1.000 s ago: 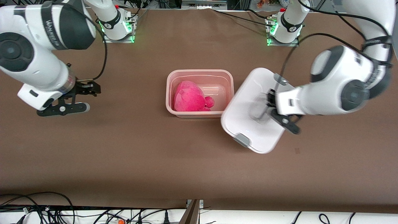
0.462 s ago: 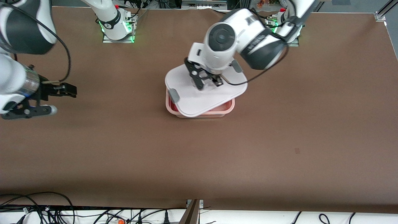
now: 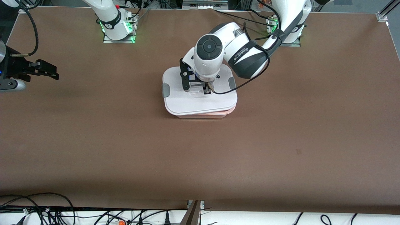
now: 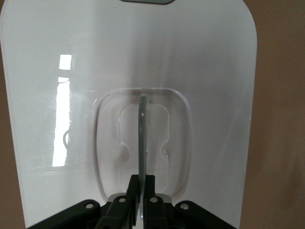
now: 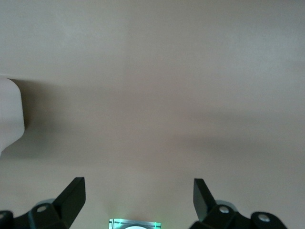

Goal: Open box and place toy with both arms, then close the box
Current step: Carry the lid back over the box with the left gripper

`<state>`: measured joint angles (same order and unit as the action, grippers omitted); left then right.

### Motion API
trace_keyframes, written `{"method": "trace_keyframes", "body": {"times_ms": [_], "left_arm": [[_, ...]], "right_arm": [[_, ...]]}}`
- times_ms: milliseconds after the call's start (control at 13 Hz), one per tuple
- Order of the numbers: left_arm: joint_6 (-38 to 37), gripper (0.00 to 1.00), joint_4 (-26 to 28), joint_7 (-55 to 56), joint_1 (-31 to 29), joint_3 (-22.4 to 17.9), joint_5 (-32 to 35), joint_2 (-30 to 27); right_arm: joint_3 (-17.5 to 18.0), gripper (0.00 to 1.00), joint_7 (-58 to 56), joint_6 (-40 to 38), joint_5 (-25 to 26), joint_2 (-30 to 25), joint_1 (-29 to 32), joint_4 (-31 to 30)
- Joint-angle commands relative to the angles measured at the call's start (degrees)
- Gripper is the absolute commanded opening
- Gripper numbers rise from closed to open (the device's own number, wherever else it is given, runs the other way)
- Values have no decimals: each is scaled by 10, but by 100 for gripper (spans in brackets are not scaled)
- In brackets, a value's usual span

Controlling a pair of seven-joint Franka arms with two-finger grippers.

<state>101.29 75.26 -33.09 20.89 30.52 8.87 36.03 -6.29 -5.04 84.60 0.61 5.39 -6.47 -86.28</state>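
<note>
From the front, the left gripper (image 3: 203,88) pinches the handle of the lid (image 3: 200,100) lying on the box (image 3: 204,115) mid-table, while the left wrist view shows its fingers (image 4: 151,196) clamped on the handle (image 4: 142,124), and the right wrist view shows the right gripper (image 5: 138,195) spread wide over bare table (image 5: 152,95).

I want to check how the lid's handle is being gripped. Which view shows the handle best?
The left wrist view: the handle fills the middle of the lid, with the left gripper shut on its upright tab. The front view shows the handle mostly hidden under that gripper. The right wrist view shows no handle, mostly table.
</note>
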Motion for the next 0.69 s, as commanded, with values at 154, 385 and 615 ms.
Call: {"method": "trace_keyframes", "body": {"times_ms": [154,385,615], "left_arm": [[-1,0,6,-44,9,2,21,0],[-3,0,7,-37,13,2,40,9],[-3,0,6,-36,-3,-1,38,12]], "right_arm": [[15,100,-3,40,-3,-42,30,-60],[4,100,-6,-3,-4,-37,40,-51],[9,100,-4,-8,17,-18,39,-15]]}}
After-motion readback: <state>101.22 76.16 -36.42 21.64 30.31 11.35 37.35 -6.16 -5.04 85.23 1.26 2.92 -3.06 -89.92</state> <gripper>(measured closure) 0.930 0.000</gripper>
